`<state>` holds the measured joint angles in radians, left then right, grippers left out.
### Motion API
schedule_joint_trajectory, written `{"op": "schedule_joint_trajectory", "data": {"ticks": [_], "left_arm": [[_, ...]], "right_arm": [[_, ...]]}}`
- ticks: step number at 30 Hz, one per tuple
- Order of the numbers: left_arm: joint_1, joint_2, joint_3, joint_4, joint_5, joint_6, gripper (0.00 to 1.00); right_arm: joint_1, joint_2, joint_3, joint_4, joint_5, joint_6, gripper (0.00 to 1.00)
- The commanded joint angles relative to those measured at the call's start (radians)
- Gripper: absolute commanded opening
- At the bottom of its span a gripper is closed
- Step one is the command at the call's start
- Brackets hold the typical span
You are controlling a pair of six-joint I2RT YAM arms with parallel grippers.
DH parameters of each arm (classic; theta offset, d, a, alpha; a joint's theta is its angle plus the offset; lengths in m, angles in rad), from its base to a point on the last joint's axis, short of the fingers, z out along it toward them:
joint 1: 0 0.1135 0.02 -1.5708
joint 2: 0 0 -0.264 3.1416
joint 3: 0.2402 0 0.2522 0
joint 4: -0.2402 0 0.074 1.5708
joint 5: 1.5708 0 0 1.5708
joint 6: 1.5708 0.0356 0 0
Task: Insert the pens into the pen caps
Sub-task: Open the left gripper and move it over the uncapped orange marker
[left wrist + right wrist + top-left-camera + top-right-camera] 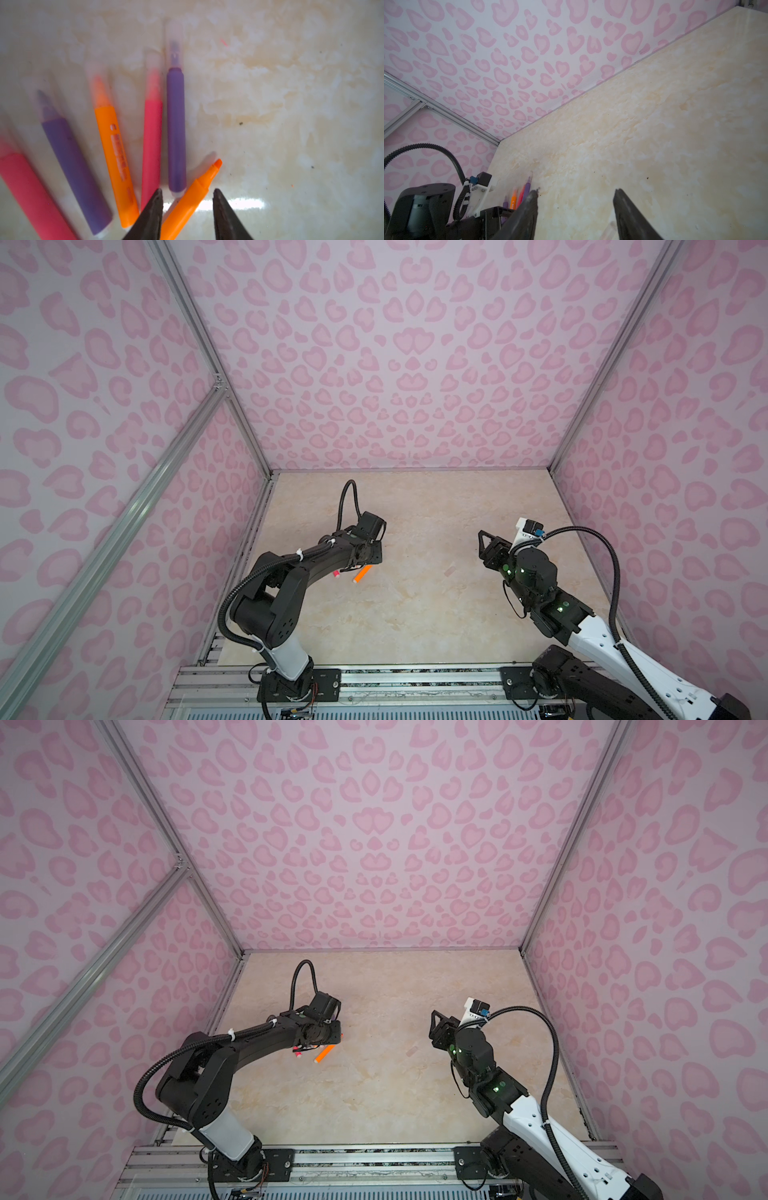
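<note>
— Orange pen [193,199], tip bare, lies flat on the worktop [291,104] between the jaws of the left gripper [187,190]. It is the only uncapped one I can find.
— Gripped?
— No. Jaws stand spread, wider than the barrel, with a gap showing on one side. The pen rests on the worktop, not pinched.
— The others?
— Five, fanned just beside it: purple pen [176,128], pink pen [151,145], capped orange pen [116,155], second purple pen [76,176], second pink pen [31,197]. Each wears a clear cap [175,43]; the one on the purple pen is sharpest. The rest are blurred but read as seated.
— So five of six done. Where is the last cap?
— Loose cap [450,571], faint, on bare worktop well apart from the pens, near the right gripper [577,190]. Those jaws are spread too, nothing between them.
— Left to do, by my reading: take up pen and cap, line them up, push home.
</note>
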<state>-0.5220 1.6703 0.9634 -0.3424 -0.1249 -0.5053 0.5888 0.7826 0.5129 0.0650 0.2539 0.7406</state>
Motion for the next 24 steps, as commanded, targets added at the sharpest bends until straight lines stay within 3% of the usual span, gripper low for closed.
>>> {"op": "schedule_joint_trajectory", "data": {"ticks": [1, 10, 24], "left_arm": [[-0.003, -0.043, -0.047, 0.041, 0.071, -0.016, 0.42], [-0.039, -0.088, -0.127, 0.068, 0.096, 0.048, 0.42], [-0.051, 0.000, -0.079, 0.060, 0.158, 0.053, 0.41]], "right_arm": [[-0.004, -0.011, 0.000, -0.006, 0.023, -0.025, 0.60], [-0.083, -0.036, -0.013, -0.032, -0.003, -0.033, 0.63], [-0.107, -0.025, -0.027, -0.009, -0.076, 0.000, 0.64]]}}
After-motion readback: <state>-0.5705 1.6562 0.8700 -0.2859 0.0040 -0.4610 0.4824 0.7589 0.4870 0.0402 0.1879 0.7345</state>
